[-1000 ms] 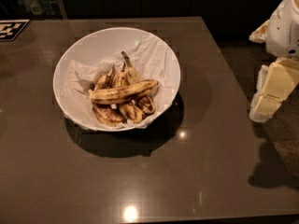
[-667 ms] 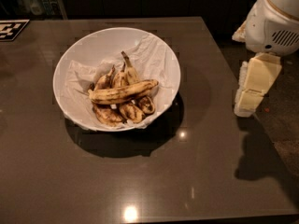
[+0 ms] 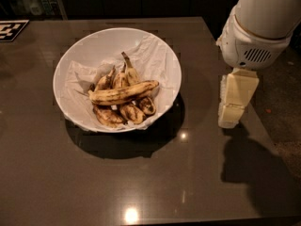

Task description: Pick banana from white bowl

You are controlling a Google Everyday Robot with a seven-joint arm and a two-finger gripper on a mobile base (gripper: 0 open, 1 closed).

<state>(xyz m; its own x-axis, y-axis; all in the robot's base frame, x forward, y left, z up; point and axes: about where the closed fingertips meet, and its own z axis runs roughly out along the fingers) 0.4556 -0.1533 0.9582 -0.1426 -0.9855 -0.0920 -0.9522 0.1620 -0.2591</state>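
The white bowl (image 3: 70,65) sits on the dark table, left of centre, lined with crumpled white paper. The banana (image 3: 123,92), long, pale yellow with brown speckles, lies across the top of a bunch of shorter, darker bananas (image 3: 122,113) in the bowl. My gripper (image 3: 235,102) hangs from the white arm at the right, above the table's right edge, about a bowl's radius to the right of the bowl's rim. It holds nothing that I can see.
The dark glossy table (image 3: 141,182) has its right edge under the gripper, with floor (image 3: 282,102) beyond. A black-and-white marker tag (image 3: 11,29) lies at the far left corner. The arm's shadow falls on the table at lower right.
The arm and gripper have moved left and into view, from the right edge of the picture toward the bowl. The bowl and bananas have not moved.
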